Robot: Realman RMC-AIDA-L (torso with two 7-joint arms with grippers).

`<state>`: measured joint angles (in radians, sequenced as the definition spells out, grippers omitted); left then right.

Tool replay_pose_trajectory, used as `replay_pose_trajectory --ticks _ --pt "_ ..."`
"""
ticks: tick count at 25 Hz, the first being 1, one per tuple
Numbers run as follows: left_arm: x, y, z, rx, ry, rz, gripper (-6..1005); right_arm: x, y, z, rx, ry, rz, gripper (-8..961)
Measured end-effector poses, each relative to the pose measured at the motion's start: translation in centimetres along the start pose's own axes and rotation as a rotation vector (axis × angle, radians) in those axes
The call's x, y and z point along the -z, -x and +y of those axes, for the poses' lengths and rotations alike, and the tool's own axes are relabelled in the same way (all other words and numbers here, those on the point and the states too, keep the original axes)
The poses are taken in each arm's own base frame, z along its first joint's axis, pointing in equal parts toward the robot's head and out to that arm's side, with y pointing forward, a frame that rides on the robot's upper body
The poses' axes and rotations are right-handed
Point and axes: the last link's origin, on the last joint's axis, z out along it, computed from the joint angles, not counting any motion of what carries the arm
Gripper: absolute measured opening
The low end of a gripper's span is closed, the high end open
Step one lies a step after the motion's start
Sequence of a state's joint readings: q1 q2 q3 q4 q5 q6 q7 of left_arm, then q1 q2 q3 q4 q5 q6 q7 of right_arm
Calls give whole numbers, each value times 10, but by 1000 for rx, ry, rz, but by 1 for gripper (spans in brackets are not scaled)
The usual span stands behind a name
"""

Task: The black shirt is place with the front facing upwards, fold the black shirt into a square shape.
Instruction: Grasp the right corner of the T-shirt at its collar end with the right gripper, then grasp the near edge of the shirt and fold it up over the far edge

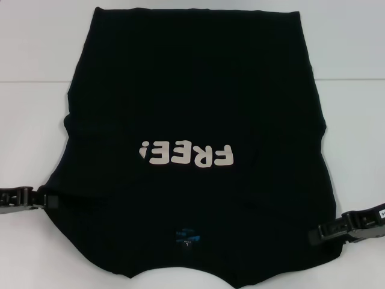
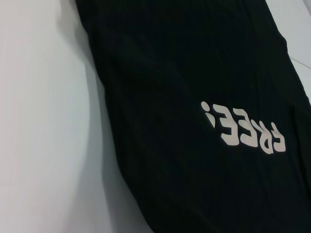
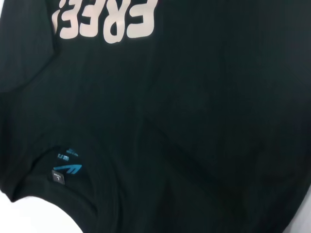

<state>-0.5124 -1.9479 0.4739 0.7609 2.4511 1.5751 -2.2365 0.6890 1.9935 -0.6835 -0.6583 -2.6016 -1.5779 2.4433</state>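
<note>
The black shirt [image 1: 192, 90] lies flat and front up on the white table [image 1: 36, 54], its collar towards me. Its cream letters "FREE!" [image 1: 185, 155] read upside down from here, and the small blue neck label [image 1: 185, 235] sits near the front edge. My left gripper [image 1: 49, 198] rests at the shirt's left edge, low by the shoulder. At the shirt's right edge, nearer the front, is my right gripper [image 1: 314, 235]. The left wrist view shows the shirt [image 2: 194, 73] and its letters [image 2: 243, 128]. In the right wrist view I see the shirt [image 3: 204, 126], collar and label [image 3: 65, 170].
Bare white table surface [image 2: 43, 126] lies on both sides of the shirt and beyond its far hem. The shirt's near edge just reaches the bottom of the head view.
</note>
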Motion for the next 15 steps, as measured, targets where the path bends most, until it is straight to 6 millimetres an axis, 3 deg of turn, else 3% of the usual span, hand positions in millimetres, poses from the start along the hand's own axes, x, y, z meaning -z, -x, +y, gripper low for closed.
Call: replay_pose_trajectory --ticks 12,15 --pt "0 -1 0 1 4 8 37 -3 1 0 20 -13 -7 714" --pt "1 -1 0 0 6 12 37 -4 2 -1 24 -26 -3 583"
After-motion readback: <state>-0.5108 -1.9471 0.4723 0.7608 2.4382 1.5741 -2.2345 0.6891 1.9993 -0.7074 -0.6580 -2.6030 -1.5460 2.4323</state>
